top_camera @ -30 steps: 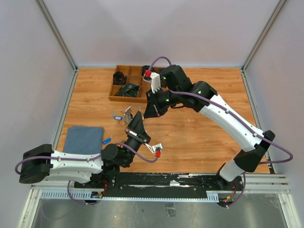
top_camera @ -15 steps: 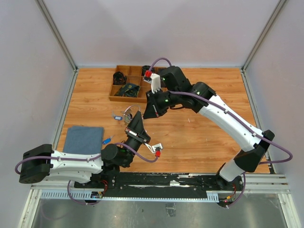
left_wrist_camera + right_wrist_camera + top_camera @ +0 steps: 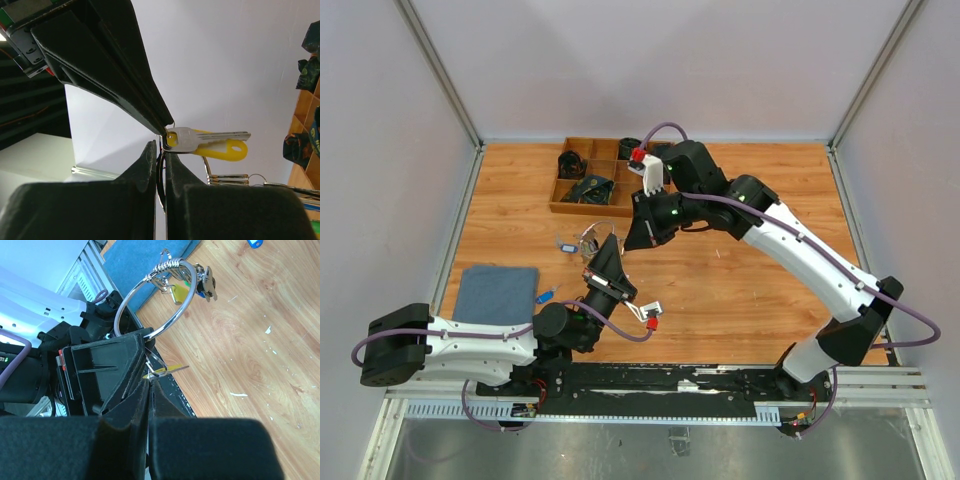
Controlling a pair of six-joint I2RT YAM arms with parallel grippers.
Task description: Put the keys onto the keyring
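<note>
Now, wooden worktop [image 3: 740, 290], compartment tray [image 3: 580, 211] far left, blue cloth [image 3: 495, 293] near left, left hand [image 3: 159, 147] clenched on keyring [image 3: 119, 314] raised above mid-worktop, right hand [image 3: 150, 382] pinching yellow key [image 3: 225, 149] beside the ring, hand tips touching.

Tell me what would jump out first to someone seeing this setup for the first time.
The two arms sit tip to tip over the table, left of centre. The left gripper clamps the big silver keyring, and the right gripper pinches a yellow key right at the ring's wire. After that, the eye goes to the wooden compartment tray at the far side and the blue cloth at the near left.
</note>
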